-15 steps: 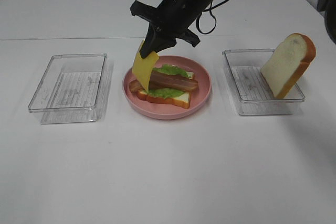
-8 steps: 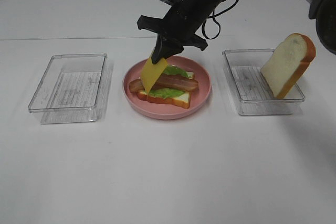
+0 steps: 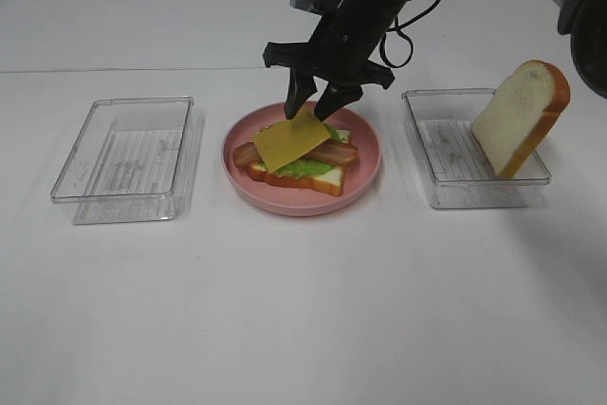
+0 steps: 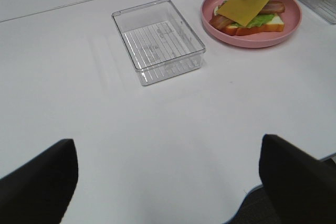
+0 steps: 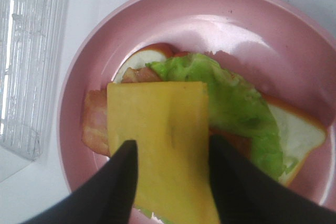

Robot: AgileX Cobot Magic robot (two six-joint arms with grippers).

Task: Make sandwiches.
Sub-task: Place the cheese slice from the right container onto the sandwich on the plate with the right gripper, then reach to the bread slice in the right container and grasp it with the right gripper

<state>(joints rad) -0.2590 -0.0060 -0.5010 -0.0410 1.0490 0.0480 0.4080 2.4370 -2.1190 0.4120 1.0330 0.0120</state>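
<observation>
Nearest the front edge of the white bench the surface is smooth and matte. Further back, three containers stand in a row across its middle. Toward the left edge sits a clear ribbed plastic tray [image 3: 123, 158], holding nothing. At the centre a round glossy pink plate [image 3: 365, 173] carries the sandwich stack [image 3: 299, 170]: a white bread slice with orange-brown crust at the bottom, ruffled green lettuce [image 3: 302, 168], brown bacon strips [image 3: 340, 152], and on top a flat square slice of yellow cheese [image 3: 290, 138], lying tilted over the bacon. The right gripper [image 3: 316, 104] hangs directly above the far edge of the cheese, its black fingers [image 5: 118, 192] parted to either side of the slice, which lies between them; jaws part open, not pinching it. Toward the right edge a second clear tray [image 3: 446, 182] holds a thick bread slice [image 3: 520, 117] propped upright against its right rim. The left gripper [image 4: 168, 182] hovers wide open over the bare bench, well apart from everything.
</observation>
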